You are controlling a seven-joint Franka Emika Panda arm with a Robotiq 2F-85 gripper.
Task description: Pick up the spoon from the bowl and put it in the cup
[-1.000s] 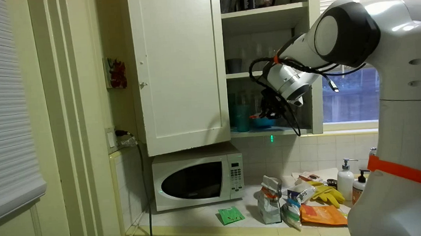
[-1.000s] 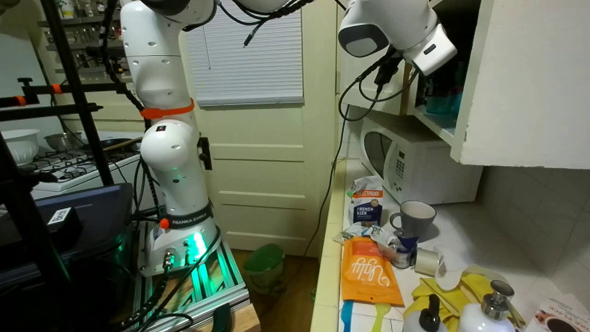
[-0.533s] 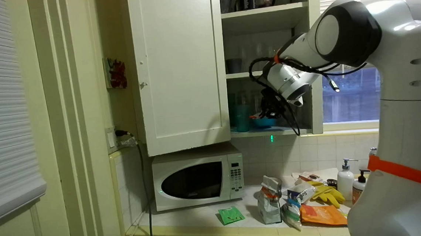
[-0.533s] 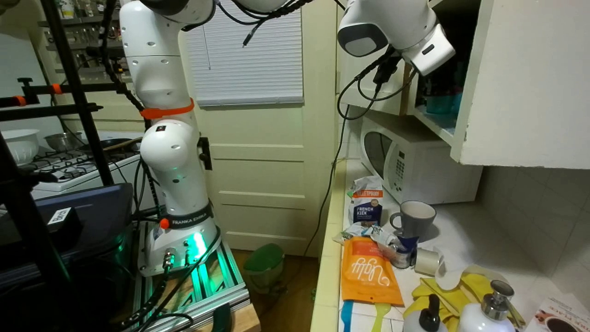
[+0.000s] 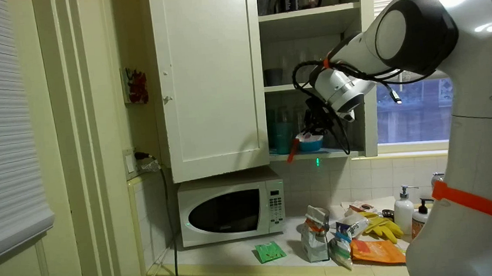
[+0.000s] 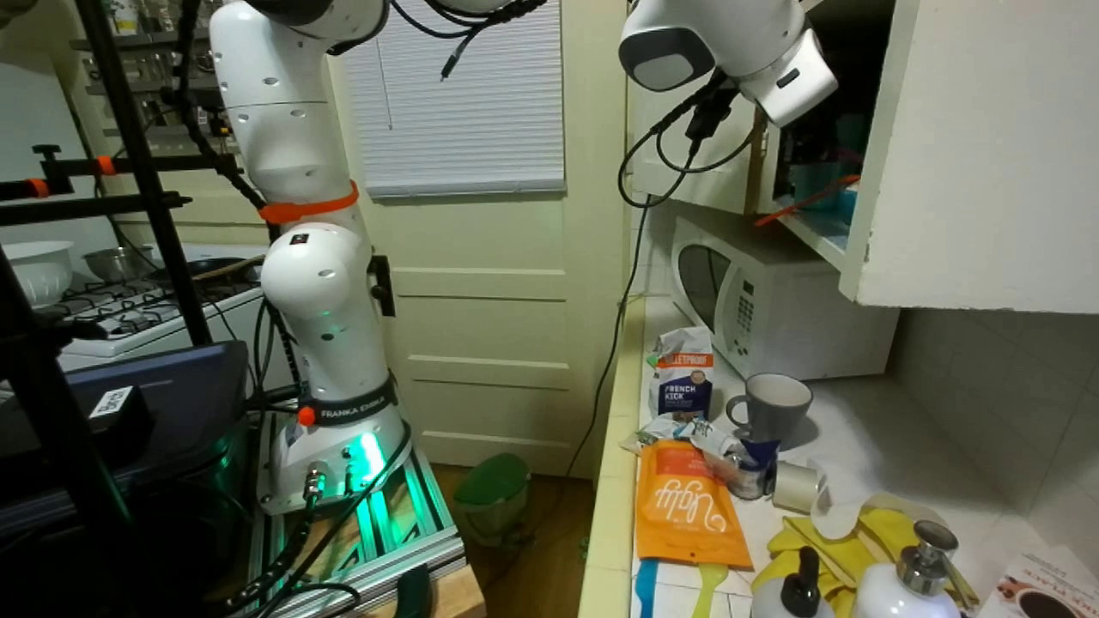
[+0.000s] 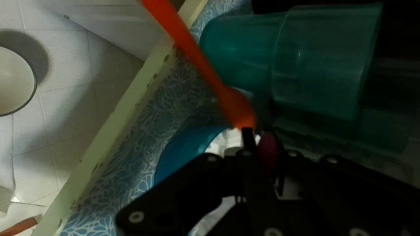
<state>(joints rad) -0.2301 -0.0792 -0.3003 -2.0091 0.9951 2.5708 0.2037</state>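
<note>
Lift-out seems in hand, the tool (image 7: 262, 140) apparently clamped on the slim orange plastic spoon (image 7: 202, 67); carry next, presumably to the grey ceramic mug (image 6: 773, 410), lower right in an exterior view

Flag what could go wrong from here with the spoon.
Slip: the fingers seem to pinch the spoon near one end, so its long free part could twist loose.
Fall: that part juts out past the shelf edge, so a dropped spoon might miss the shelf and end up on the counter.
Bump: the fingers look close to the bowl, so moving away could knock it.
</note>
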